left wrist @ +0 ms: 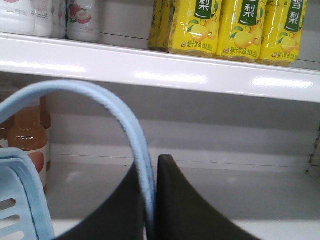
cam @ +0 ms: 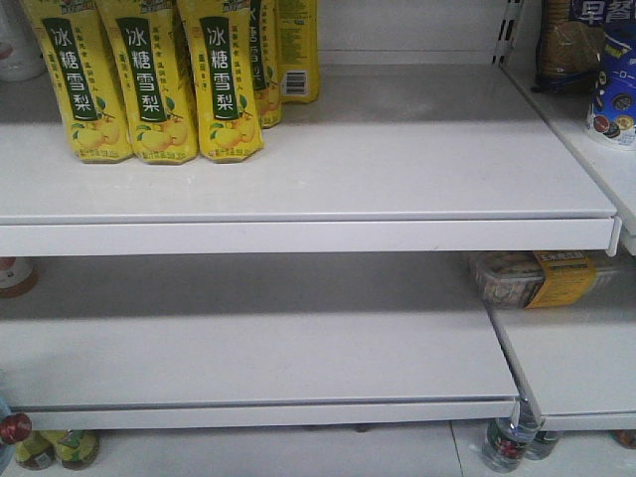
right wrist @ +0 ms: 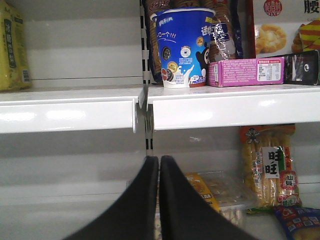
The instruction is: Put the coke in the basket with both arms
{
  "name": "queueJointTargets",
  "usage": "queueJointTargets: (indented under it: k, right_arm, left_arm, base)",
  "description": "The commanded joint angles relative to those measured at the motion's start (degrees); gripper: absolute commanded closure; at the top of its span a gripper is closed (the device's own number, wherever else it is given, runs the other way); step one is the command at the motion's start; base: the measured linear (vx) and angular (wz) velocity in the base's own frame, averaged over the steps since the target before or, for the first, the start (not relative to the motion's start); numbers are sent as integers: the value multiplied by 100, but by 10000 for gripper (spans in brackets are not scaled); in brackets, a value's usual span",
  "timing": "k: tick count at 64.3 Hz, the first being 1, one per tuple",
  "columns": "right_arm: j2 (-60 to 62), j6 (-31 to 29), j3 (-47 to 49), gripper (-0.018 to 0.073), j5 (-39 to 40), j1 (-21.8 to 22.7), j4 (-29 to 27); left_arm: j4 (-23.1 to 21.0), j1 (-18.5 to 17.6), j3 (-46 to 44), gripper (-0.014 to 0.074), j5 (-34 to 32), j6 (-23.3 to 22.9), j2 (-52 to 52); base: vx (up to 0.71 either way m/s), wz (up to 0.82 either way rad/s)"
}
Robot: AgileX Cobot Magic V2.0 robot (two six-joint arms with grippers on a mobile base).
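Basket handle (left wrist: 127,130) pinched in left claw (left wrist: 151,200)

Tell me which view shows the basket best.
The left wrist view: the basket shows its slotted pale blue corner, and its hoop handle runs down between the left gripper's fingers. The front view shows only a sliver of it, and the right wrist view none.

Yellow drink bottles (cam: 164,79) crowd the upper white shelf (cam: 328,189) at eleven o'clock; a yellow-labelled clear tray (cam: 542,278) sits at four o'clock beneath it.
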State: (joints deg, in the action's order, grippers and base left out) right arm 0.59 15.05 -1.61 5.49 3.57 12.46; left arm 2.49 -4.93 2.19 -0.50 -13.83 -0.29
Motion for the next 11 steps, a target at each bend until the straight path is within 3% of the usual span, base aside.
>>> queueJointTargets:
  k: [1, 11]
  right_arm:
    - [77, -41, -42, 565, 385, 34, 49]
    - [77, -41, -42, 565, 385, 34, 49]
  left_arm:
    - [215, 0, -181, 603, -889, 238, -123]
    - [215, 0, -181, 603, -889, 238, -123]
  base:
    - [0, 0]
    - [0, 0]
